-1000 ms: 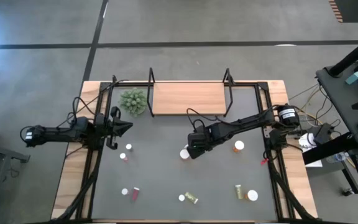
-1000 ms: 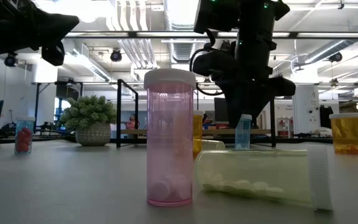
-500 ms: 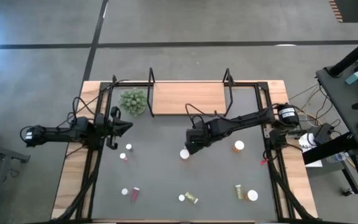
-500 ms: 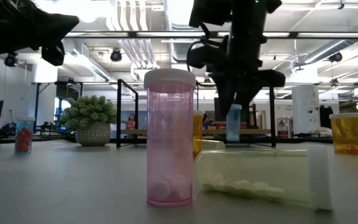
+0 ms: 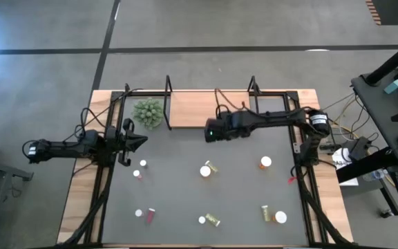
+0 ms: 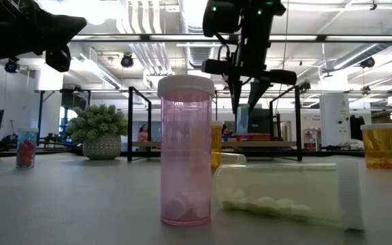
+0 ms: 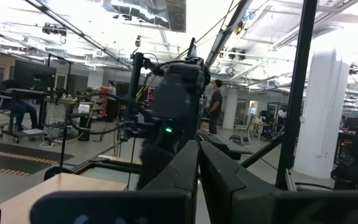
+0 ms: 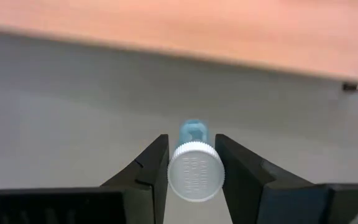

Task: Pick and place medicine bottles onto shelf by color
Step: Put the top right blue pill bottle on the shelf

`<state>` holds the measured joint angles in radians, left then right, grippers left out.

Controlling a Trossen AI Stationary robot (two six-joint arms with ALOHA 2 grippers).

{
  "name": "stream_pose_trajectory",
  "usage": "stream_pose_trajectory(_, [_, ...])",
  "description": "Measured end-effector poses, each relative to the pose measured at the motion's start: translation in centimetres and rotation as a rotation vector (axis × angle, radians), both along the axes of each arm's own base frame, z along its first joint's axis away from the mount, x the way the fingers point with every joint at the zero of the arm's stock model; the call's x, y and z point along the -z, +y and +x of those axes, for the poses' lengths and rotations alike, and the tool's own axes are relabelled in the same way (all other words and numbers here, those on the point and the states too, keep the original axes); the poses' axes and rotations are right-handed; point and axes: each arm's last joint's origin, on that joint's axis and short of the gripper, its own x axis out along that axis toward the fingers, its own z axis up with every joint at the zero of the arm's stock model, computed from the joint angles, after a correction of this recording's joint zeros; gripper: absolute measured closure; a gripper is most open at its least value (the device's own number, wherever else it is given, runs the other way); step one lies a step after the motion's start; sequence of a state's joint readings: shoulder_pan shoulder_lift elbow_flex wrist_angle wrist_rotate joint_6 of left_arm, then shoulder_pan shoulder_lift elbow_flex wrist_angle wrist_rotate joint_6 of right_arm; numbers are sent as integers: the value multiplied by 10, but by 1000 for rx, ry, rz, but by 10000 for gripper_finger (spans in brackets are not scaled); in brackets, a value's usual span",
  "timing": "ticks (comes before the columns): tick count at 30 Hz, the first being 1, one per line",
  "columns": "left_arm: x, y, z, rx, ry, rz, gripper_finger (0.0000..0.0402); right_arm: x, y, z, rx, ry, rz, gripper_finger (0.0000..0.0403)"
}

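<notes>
My right gripper (image 5: 211, 131) hangs over the dark mat just in front of the shelf (image 5: 209, 109), a light-brown board between black uprights, and is shut on a small blue medicine bottle (image 6: 241, 120) with a white cap. Other medicine bottles stand or lie on the mat: an orange one (image 5: 265, 162), a white-capped one (image 5: 205, 171), yellow-green ones (image 5: 264, 212) and red ones (image 5: 150, 215). My left gripper (image 5: 142, 140) waits shut at the mat's left side, near the plant. My right gripper pinches the blue bottle at the rim of its white cap (image 8: 194, 171), one finger (image 8: 154, 165) on each side. The fingers come from above, slanting down toward the shelf. The blue body (image 8: 193, 132) points away past the fingertips, and the bottle hangs lifted clear of the mat.
A spiky green plant (image 5: 148, 113) stands left of the shelf. Close to the low camera a tall pink bottle (image 6: 186, 153) stands and a pale yellow one (image 6: 284, 190) lies on its side. The shelf board is bare wood.
My right gripper has risen and gone toward the table's far edge and the shelf, rolling its wrist, with the blue bottle still in its fingers. The white-capped bottle it stood over is now uncovered on the mat.
</notes>
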<state>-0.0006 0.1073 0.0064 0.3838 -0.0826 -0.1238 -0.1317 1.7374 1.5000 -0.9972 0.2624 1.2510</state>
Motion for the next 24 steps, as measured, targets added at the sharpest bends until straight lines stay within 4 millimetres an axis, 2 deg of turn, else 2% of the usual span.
stream_pose_trajectory(5, [0,0,0,0,0,0,402,-5,-24,-3,-67,26,-21,292])
stream_pose_trajectory(15, [0,0,0,0,0,0,402,-8,-57,-12,-291,106,-28,290])
stream_pose_trajectory(24, [0,0,0,0,0,0,402,-9,-84,-21,-695,242,-114,287])
